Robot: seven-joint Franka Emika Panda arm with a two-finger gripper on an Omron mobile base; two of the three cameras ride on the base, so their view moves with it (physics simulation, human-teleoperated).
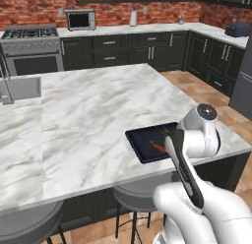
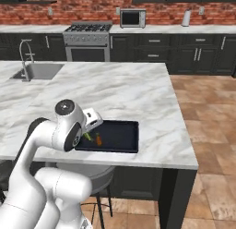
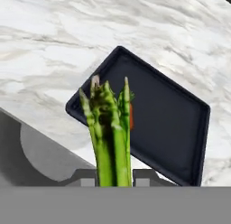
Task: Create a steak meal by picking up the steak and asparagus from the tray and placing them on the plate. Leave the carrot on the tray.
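Note:
My gripper (image 3: 116, 177) is shut on the asparagus (image 3: 108, 128), a bunch of green spears rising between the two fingertips in the hand view. It hangs above the near-left part of the dark tray (image 3: 176, 128). The orange carrot (image 3: 131, 117) peeks out behind the spears and lies on the tray. From the left base view the tray (image 1: 142, 144) sits at the counter's front edge with the carrot (image 1: 157, 147) on it, and a bit of green asparagus (image 1: 166, 133) shows beside my arm. The right base view shows the tray (image 2: 122, 135), the carrot (image 2: 98, 140) and the asparagus (image 2: 87, 136). The steak and plate are out of view.
The tray rests on a marble island (image 1: 93, 115) close to its front edge. A sink (image 2: 39, 71) is set in the island's far left corner. Round grey stools (image 1: 140, 194) stand under the front edge. Stove and cabinets line the back wall.

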